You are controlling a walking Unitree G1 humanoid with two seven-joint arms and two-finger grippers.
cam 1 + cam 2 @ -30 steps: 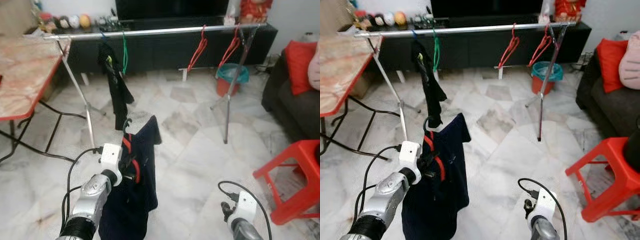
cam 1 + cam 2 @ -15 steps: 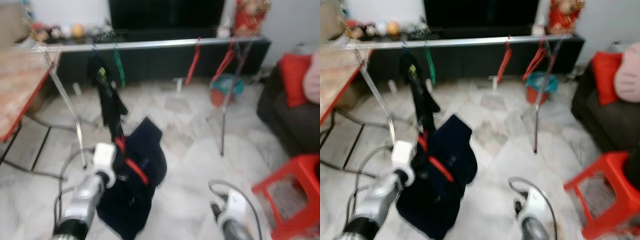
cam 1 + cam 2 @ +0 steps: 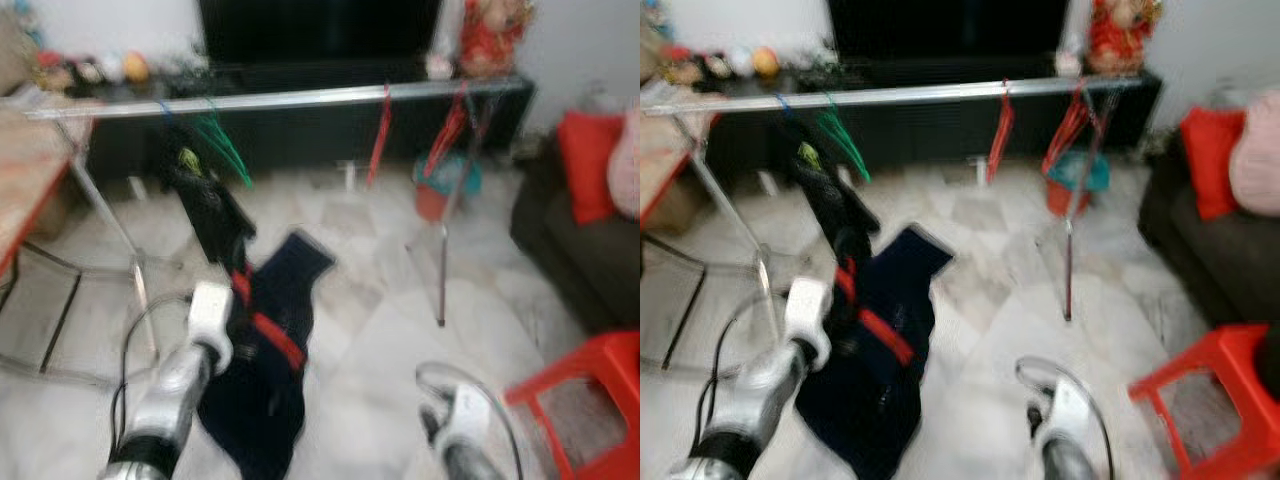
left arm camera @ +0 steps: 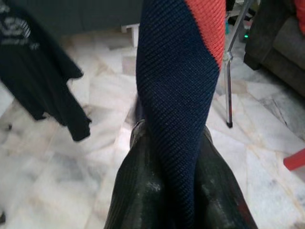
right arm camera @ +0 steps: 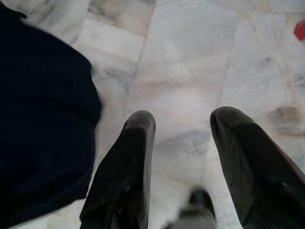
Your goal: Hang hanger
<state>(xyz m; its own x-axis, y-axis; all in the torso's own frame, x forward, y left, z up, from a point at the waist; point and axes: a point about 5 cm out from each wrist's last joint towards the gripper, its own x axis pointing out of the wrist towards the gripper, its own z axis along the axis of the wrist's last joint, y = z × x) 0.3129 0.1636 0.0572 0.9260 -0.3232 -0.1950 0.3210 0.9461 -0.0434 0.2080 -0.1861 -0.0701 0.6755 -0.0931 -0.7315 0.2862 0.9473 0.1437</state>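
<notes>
So there's one black hanger [image 3: 265, 325] in play, and it's got a navy garment [image 3: 268, 380] draped over it, the cloth hanging down in a loose, rumpled heap below the bar. The left gripper [image 4: 171, 157] is clamped on it, both black fingers [image 4: 138, 181] pressed against the navy fabric with a strip of red showing above; it's held up over the marble floor [image 3: 370, 330], in front of the rail [image 3: 280, 98] and lower than it. The head views are blurry.

On the rail I count one green hanger [image 3: 222, 150], one black garment [image 3: 205, 200] hanging next to it, and two red hangers [image 3: 380, 130] further along to the right. The rail stands on crossed metal legs [image 3: 440, 250].

The right gripper [image 5: 183, 143] is down low over bare floor, its two fingers spread apart with nothing between them, the navy cloth off to one side of it.

Around that: one red stool [image 3: 590, 390] to the right, a dark sofa [image 3: 570, 240] with a red cushion [image 3: 585, 165], and one teal-and-red bin [image 3: 447, 185] behind the rail
</notes>
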